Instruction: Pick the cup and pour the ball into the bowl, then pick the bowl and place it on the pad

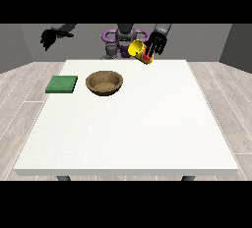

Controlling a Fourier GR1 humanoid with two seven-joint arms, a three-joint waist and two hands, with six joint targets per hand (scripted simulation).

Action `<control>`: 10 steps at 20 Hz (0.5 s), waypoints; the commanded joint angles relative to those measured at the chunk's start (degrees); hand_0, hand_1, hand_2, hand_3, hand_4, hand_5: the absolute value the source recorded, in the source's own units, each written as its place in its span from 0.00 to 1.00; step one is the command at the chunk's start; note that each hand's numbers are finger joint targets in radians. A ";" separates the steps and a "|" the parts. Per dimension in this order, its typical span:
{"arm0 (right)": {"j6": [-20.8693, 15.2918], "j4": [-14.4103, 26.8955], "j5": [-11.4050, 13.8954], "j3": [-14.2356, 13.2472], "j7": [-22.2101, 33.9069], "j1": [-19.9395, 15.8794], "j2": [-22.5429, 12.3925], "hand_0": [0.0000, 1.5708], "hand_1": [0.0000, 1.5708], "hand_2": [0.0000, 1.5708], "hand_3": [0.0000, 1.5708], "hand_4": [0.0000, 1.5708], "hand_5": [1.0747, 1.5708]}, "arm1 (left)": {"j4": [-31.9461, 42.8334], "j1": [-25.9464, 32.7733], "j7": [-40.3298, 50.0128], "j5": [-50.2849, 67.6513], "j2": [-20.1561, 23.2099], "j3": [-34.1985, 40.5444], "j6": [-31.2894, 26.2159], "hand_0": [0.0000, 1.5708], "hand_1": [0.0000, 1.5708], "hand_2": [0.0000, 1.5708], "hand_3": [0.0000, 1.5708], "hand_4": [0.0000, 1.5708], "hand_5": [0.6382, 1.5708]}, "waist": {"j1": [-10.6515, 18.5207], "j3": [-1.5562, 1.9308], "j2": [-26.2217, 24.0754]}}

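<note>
The white desk (128,138) fills the near part of the view, its front edge closest to the camera and its broad near half bare.

Toward the far left of the desk lies a flat green pad (62,84), set close to the left edge. High above and behind it, off the desk's left corner, hangs the hand at the view's left (50,37); it is lifted in the air, holds nothing, and its dark fingers droop downward, though whether they are straight or curled cannot be told.

Just right of the pad, apart from it, stands a brown wooden bowl (104,82), upright on the desk; nothing can be made out inside it.

Further right and higher, over the desk's far edge, is the hand at the view's right (157,42), its fingers wrapped around the cup (139,51). The cup is yellow with red at its lower end, lifted clear of the desk and tilted, its mouth turned up and toward the view's left. It sits well apart from the bowl, up and to its right. The ball cannot be seen.
</note>
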 commanded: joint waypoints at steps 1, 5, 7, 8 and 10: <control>1.68 1.98 -0.57 -0.70 0.12 -1.93 -1.96 0.00 0.00 0.00 0.00 0.00 1.00 | 1.71 -6.01 9.46 -10.81 -2.11 -6.49 -0.69 0.99 0.99 1.00 1.00 1.00 0.61 | -1.40 0.06 -0.14; 3.64 3.86 -1.10 -1.30 -1.83 0.02 -2.14 0.00 0.00 0.00 0.00 0.00 1.00 | 2.90 -7.18 13.01 -19.30 -3.52 -12.64 -3.65 0.96 0.96 1.00 1.00 0.90 0.79 | -1.78 0.03 -1.01; 1.84 4.66 -0.24 -0.66 0.42 0.06 -1.42 0.00 0.00 0.00 0.00 0.00 1.00 | 2.65 -5.38 11.66 -22.69 -6.79 -18.02 -7.82 0.95 0.95 1.00 1.00 0.96 0.73 | 0.25 0.02 -4.47; 2.48 3.88 -0.10 -0.25 -0.97 -1.91 -1.60 0.00 0.00 0.00 0.00 0.00 1.00 | 4.33 -7.85 14.01 -25.96 -6.87 -19.22 -7.09 0.94 0.94 1.00 1.00 1.00 0.61 | -1.75 0.03 -0.22; 3.91 5.45 -1.04 -1.62 -0.48 -1.71 -3.67 0.00 0.00 0.00 0.00 0.00 1.00 | 4.41 -8.53 15.43 -27.89 -9.62 -21.35 -11.75 0.95 0.95 1.00 1.00 1.00 0.45 | -1.57 0.01 -1.56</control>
